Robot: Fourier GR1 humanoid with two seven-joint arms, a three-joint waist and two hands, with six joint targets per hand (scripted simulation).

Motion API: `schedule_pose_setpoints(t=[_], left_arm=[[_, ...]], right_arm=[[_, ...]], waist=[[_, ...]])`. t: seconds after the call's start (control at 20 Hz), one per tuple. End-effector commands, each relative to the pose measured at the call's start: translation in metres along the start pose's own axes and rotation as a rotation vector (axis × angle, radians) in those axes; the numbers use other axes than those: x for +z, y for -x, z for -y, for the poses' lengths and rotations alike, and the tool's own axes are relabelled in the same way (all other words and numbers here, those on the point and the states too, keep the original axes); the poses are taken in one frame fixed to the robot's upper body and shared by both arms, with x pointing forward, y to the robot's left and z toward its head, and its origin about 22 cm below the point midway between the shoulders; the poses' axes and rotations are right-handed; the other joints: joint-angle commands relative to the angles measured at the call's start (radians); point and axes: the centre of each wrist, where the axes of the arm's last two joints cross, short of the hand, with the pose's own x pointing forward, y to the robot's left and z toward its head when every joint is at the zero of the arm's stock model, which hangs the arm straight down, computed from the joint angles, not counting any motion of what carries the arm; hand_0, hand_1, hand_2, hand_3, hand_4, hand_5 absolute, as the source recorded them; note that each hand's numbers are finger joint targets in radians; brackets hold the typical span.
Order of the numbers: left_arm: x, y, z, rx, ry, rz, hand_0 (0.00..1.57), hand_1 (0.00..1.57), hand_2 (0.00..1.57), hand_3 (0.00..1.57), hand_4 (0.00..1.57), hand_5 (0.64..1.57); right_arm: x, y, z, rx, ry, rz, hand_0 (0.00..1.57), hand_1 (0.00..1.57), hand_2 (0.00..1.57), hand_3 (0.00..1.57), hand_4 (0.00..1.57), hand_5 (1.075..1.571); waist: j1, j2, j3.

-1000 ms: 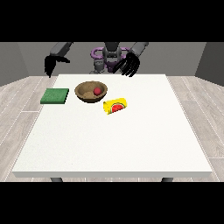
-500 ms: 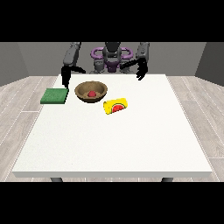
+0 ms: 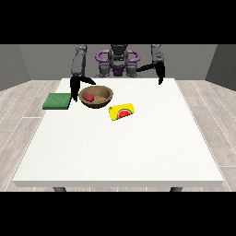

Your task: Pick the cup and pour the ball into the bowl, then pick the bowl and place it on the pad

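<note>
Far left on the white table (image 3: 120, 152): green pad (image 3: 56, 101), flat, near the table's left edge, nothing on it. Just right of the pad, the hand at the view's left (image 3: 74, 89) hangs down off a grey arm, fingers pointing down toward the table in the gap btw pad and bowl; thumb looks to stick out toward the bowl's rim, so the hand reads as open, holding nothing. Can't tell if it touches the bowl or the table. Next, the brown bowl (image 3: 96, 96), upright, beside the pad but apart from it, w/ the red ball (image 3: 89, 97) sitting inside, toward its left half. Right of and a bit nearer the camera than the bowl: yellow cup (image 3: 122, 111) lying on its side, red print facing the camera, close to the bowl but not touching. Robot torso (image 3: 118, 64) behind the table's far edge, centre. Far right: the hand at the view's right (image 3: 160, 74) up over the table's far edge, well apart from all items, fingers hanging down; too small to tell whether open or closed, nothing seen in it.
</note>
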Motion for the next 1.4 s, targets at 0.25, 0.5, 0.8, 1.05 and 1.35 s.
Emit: schedule_pose_setpoints(t=[0.25,0.5,0.8,1.05,1.35], left_arm=[[-0.005,-0.021,-0.021,0.009,0.0,0.053,0.0,0.0,0.0,0.0,0.0,1.566],[-0.001,-0.017,-0.035,-0.017,0.002,0.086,0.0,0.0,0.0,0.0,0.0,1.565],[-0.012,-0.05,-0.009,0.021,0.072,0.126,0.0,0.0,0.0,0.0,0.34,1.57],[-0.014,-0.046,-0.013,0.023,0.11,0.14,0.0,0.0,0.0,0.0,0.66,1.531],[0.009,0.001,-0.025,0.068,0.049,-0.027,0.0,0.0,0.0,0.0,0.96,1.423]], right_arm=[[-0.005,0.021,0.017,0.006,0.013,0.02,0.0,0.0,0.0,0.0,0.12,1.563],[-0.009,0.029,-0.013,-0.002,0.013,0.034,0.0,0.0,0.0,0.0,0.06,1.562],[0.026,0.06,0.028,0.169,0.281,-0.23,1.57,1.57,1.57,0.48,0.79,1.491],[0.029,0.053,0.045,0.536,0.311,-0.202,1.57,1.57,1.57,1.56,0.94,1.558],[0.002,0.028,0.026,0.599,0.325,-0.347,1.57,1.57,1.57,1.05,0.86,1.567]], waist=[[0.017,0.04,0.001],[0.027,0.066,0.0009],[0.114,0.094,0.0008],[0.16,0.1,-0.0045],[0.081,-0.088,-0.0047]])
